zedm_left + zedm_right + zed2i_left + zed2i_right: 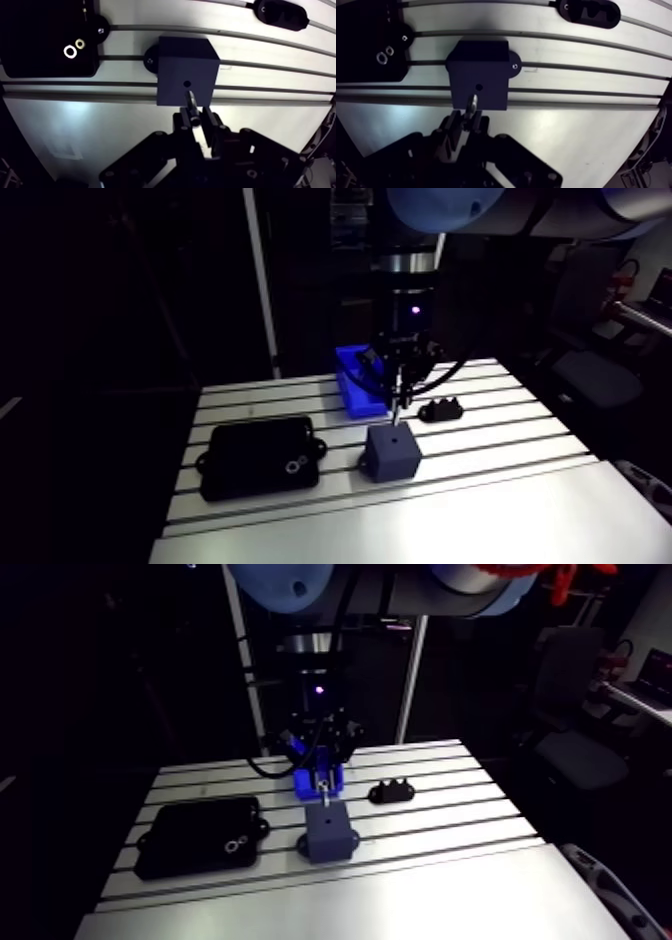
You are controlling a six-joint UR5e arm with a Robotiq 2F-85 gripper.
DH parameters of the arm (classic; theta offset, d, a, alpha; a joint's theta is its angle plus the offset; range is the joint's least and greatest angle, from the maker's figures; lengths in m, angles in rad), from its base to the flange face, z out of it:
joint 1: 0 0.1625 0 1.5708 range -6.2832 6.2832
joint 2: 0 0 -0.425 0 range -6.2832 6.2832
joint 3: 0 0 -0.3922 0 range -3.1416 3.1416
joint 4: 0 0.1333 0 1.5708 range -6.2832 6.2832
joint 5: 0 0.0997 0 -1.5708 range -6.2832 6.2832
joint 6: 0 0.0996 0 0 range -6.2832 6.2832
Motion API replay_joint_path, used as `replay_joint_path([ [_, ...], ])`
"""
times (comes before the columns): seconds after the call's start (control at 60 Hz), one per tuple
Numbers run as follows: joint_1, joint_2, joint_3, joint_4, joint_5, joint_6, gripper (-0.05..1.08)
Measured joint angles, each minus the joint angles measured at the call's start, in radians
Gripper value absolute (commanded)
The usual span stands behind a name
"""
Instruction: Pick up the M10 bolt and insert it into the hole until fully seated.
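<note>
Our gripper (198, 117) is pinched down narrow on the M10 bolt (191, 100), with a finger snug on either side of it and the shank pointing down. The bolt's tip sits over the top face of the dark block (186, 60), just beside the hole (186, 83) and not in it. We can't tell if it's touching. In the arm view the block is pretty much centre frame, with wide bare table (500, 508) across the lower right. Left of the block lies a flat black case (260, 456). A small black fixture (443, 408) sits to the block's upper right, and a blue bin (350, 388) is behind, near the table's far edge.
</note>
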Motion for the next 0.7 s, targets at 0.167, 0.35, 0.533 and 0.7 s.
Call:
replay_joint_path([
  [0.167, 0.0, 0.004, 0.004, -0.007, 0.0, 0.0, 1.08],
  [0.35, -0.001, 0.007, 0.007, -0.014, 0.0, -0.002, 1.08],
  [0.533, -0.003, 0.01, 0.009, -0.018, 0.0, -0.003, 1.08],
  [0.7, -0.005, 0.015, 0.011, -0.02, 0.0, -0.006, 1.08],
])
